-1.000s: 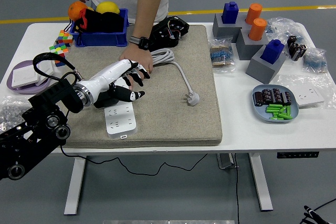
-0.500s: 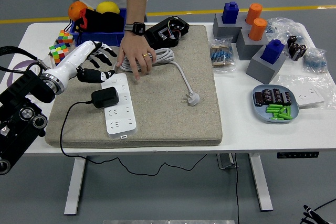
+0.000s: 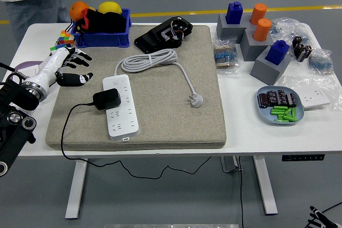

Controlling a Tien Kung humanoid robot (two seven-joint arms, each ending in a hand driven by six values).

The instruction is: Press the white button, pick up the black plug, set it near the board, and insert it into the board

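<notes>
A white power strip (image 3: pixel 119 104) lies on the grey felt mat (image 3: pixel 160 116), its white cable (image 3: pixel 152 60) coiled behind it and ending in a white plug (image 3: pixel 196 100). The black plug (image 3: pixel 107 99) sits plugged into the strip's left side, with its black cord running off the mat's front edge. My left hand (image 3: pixel 68 67) hovers over the mat's left edge, well left of the strip, fingers spread and holding nothing. The right hand just shows at the bottom-right corner of the view. A person stands at the far left, hands away from the table.
A blue bin (image 3: pixel 101 25) with fruit and a colour cube (image 3: pixel 65 39) stand at the back left. A black device (image 3: pixel 164 33) rests on the mat's far edge. Grey blocks with blue and orange pegs (image 3: pixel 255 33) and a blue plate (image 3: pixel 280 105) with batteries are on the right.
My left hand let go of the black plug, now seated in the strip, and drew back left. The person's hand left the cable and the person stepped away to the far left.
</notes>
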